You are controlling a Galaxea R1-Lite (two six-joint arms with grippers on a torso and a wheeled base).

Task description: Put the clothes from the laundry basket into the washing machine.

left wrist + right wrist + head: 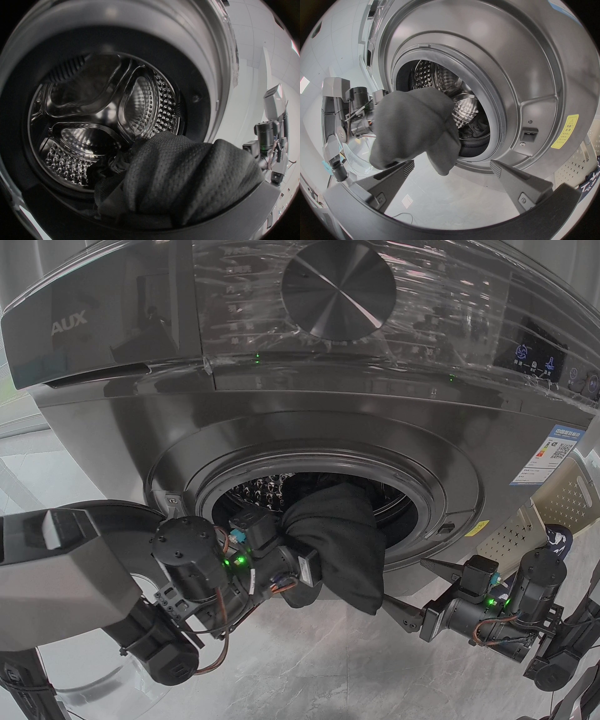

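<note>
While in washing machine (312, 421) mouth, black garment (340, 540) near yellow label (477, 528)

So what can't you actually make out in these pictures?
- Left hand: in the head and left wrist views, the black textured cloth drapes over it and hides its grip.
- Cream perforated laundry basket: in the head view, cut off by the right edge and partly behind the grey washing machine; contents unseen but for a navy-and-white cloth.
- Dark clothes in the steel drum: in the right wrist view, too shadowed to count.
</note>
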